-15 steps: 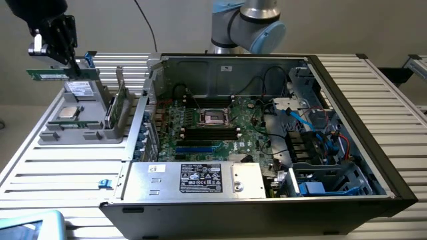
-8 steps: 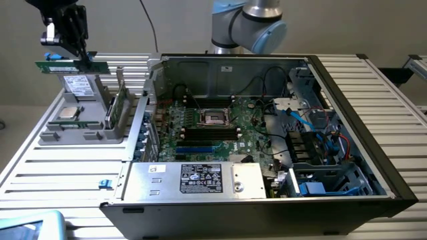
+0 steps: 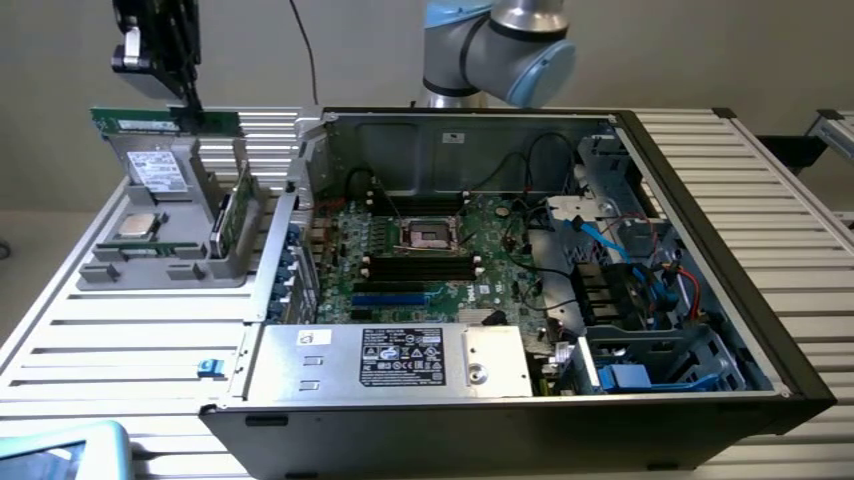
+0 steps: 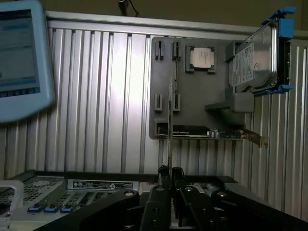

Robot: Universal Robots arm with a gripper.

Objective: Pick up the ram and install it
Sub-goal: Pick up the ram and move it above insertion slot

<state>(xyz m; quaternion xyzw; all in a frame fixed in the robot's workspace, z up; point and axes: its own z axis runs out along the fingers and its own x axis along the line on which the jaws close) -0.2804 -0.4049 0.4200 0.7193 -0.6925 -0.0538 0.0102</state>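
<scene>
In the upper left of the exterior view the gripper (image 3: 187, 106) hangs down over the grey holder (image 3: 100, 272). Its fingers (image 4: 163, 174) are pressed in on the ram (image 3: 147, 122), pinching the thin board across its two flat faces. That hold suits so thin a part, I judge, since the faces give the pads something to bear on and the long contact edge below is left free for a socket. The ram is held level in the air, well above the holder, its long side running from the exterior view's left to its right. The fingers meet its upper edge a little right of its middle, so the longer part of the stick reaches toward the exterior view's left. Its lower edge is clear of the holder's slot. In the wrist view the stick appears edge-on, a thin line running straight out from between the two fingertips and across the holder. The holder keeps each part in its own place, the processor chip (image 3: 138, 224) flat and the expansion card (image 3: 238, 215) on edge, likely so a gripper coming down can take one alone. The open computer case (image 3: 707, 235) stands apart to the right, the black memory slots (image 3: 420, 265) mid-frame on its motherboard (image 3: 344, 290); installing looks not yet begun
</scene>
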